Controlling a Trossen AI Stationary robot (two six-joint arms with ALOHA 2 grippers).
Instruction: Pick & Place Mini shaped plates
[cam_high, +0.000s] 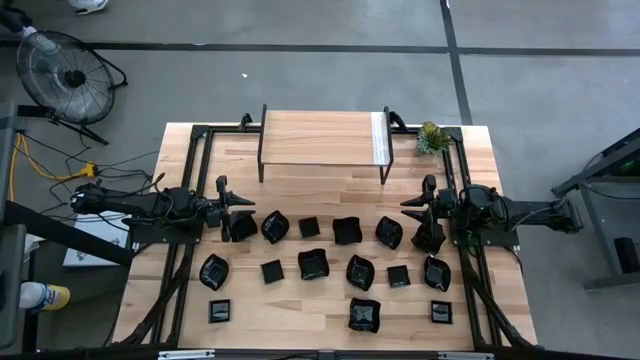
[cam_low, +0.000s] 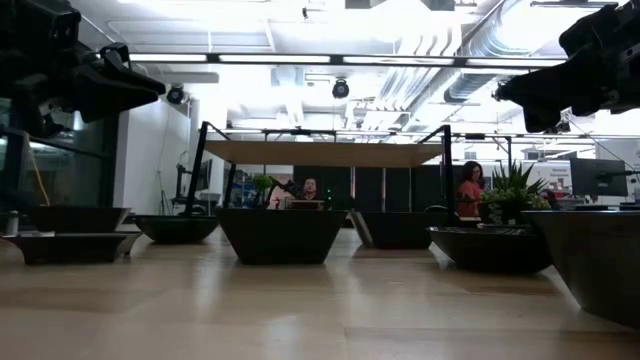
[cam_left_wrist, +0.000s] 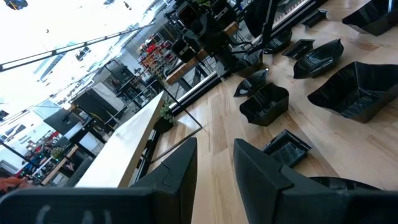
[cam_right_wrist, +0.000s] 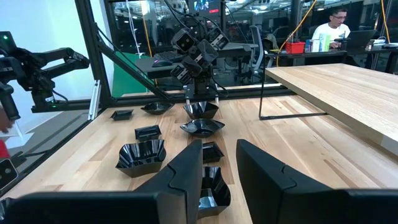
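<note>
No readable writing or brand marks can be made out. The left gripper (cam_high: 243, 218) and right gripper (cam_high: 418, 217) are both seen slightly parted, nothing held. The mini shaped plates (cam_high: 313, 264) are spread on the table (cam_high: 320, 185) between them, some just beside each.

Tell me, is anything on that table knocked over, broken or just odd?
Nothing stands out. The small black dishes sit upright in loose rows on the wooden table, none tipped, stacked or visibly broken. The little plant stands at a far corner beside the raised shelf.
</note>
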